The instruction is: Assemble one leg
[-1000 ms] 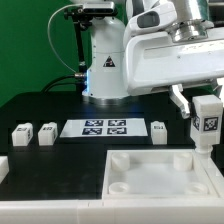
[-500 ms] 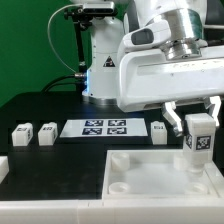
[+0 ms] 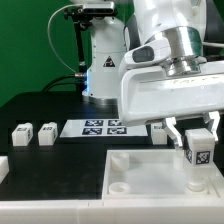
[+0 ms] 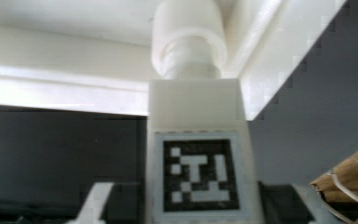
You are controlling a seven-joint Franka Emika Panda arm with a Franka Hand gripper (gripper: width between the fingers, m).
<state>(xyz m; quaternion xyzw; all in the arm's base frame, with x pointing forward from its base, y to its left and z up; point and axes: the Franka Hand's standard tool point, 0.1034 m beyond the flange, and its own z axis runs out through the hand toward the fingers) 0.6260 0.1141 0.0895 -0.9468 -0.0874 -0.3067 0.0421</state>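
Holding the leg point(image 3: 198, 155) upright, the gripper point(image 3: 196, 138) is clamped on its upper part, one finger on each side and the tagged face turned toward the exterior camera. The leg hangs over the white tray-like top point(image 3: 140, 160), on the exterior view's right, low inside the rim; whether its lower end touches the tray floor cannot be told from this angle. In the wrist view the same leg point(image 4: 201, 150) fills the middle, tag sharp, its round peg end pointing away toward blurred white surfaces, with the fingers point(image 4: 101, 203) just showing at each side of the block. No socket can be made out there. One round corner socket point(image 3: 118, 185) shows at the tray's near corner on the exterior view's left, well apart from the held leg. Two spare legs point(image 3: 22, 133) point(image 3: 46, 133) sit on the black table at the exterior view's left, and another point(image 3: 158, 129) stands just beside the marker board point(image 3: 100, 127), half hidden behind the arm. Judgement on progress: pickup and carry look done and the leg is brought to the tray. Lining the peg up with a corner socket, seating it and fastening it appear to be left. No leg is visibly fixed to the tray yet.
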